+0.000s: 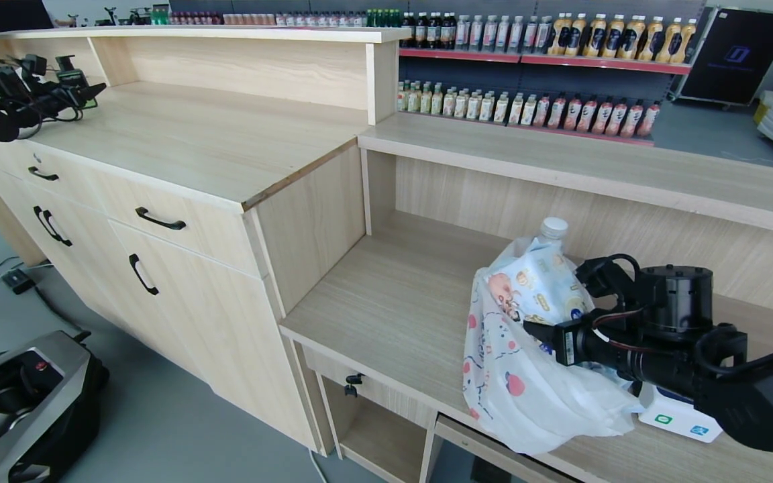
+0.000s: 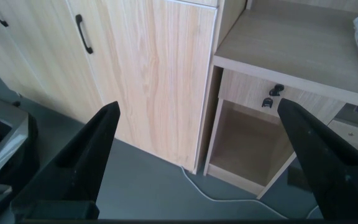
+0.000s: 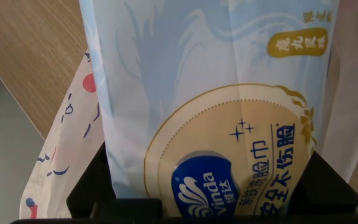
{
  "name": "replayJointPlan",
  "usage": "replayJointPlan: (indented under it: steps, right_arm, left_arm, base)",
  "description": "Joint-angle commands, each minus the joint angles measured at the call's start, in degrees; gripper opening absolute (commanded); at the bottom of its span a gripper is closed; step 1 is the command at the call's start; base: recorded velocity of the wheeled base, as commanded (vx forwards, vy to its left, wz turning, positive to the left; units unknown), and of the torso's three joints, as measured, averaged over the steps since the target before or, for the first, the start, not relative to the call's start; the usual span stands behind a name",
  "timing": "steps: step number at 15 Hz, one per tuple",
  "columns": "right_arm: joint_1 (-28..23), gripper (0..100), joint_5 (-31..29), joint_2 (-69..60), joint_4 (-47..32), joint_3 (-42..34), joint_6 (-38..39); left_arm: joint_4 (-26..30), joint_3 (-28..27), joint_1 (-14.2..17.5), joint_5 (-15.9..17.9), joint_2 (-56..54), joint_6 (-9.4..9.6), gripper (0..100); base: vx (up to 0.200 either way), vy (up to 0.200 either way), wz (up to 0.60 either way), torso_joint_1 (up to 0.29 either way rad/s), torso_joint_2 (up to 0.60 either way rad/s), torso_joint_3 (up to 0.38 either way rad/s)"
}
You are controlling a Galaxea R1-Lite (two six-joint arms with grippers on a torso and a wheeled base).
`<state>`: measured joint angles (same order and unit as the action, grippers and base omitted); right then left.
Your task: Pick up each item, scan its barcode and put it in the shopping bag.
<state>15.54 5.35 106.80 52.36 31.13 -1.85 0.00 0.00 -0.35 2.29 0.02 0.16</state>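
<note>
Head view: at four o'clock the right gripper [image 1: 557,312] holds the tissue pack [image 1: 539,282] in the shopping bag [image 1: 514,382] mouth on the counter [image 1: 393,302], best lowered deeper beside the bottle [image 1: 553,228] before release; left wrist view: left gripper [image 2: 197,104] spread wide, empty; right wrist view: fingers [image 3: 91,186] clamp the glossy, pale-blue, soft pack.

Lower counter [image 1: 386,302]: shopping bag [image 1: 514,396] on its front right part. Tissue pack [image 1: 544,288] in the bag's mouth, gripped between the right gripper's [image 3: 210,193] fingers. Bottle [image 1: 553,229] behind the pack. Box [image 1: 678,417] just right of the bag. Drawer counter [image 1: 192,141] to the left, higher. Drinks shelves [image 1: 527,60] behind both.
</note>
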Motion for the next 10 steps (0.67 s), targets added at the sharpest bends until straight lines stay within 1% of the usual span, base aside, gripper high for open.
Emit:
replayJointPlan:
  steps: [1,5,6,10]
  right_arm:
    - [0.0,0,0.0,0.5,0.0,0.2,-0.1]
    - [0.1,0,0.0,0.2,-0.1,0.4,-0.1]
    - [0.1,100,0.0,0.2,-0.1,0.5,-0.1]
    - [0.1,100,0.0,0.2,-0.1,0.7,-0.1]
  left_arm:
    - [0.0,0.0,0.0,0.0,0.1,0.02,100]
    - [0.0,0.0,0.0,0.0,0.1,0.02,100]
    - [0.0,0.0,0.0,0.0,0.1,0.02,100]
    - [0.0,0.0,0.0,0.0,0.1,0.02,100]
  base:
    - [0.000,0.000,0.00,0.000,0.00,0.000]
    - [0.000,0.000,0.00,0.000,0.00,0.000]
    - [0.000,0.000,0.00,0.000,0.00,0.000]
    - [0.000,0.000,0.00,0.000,0.00,0.000]
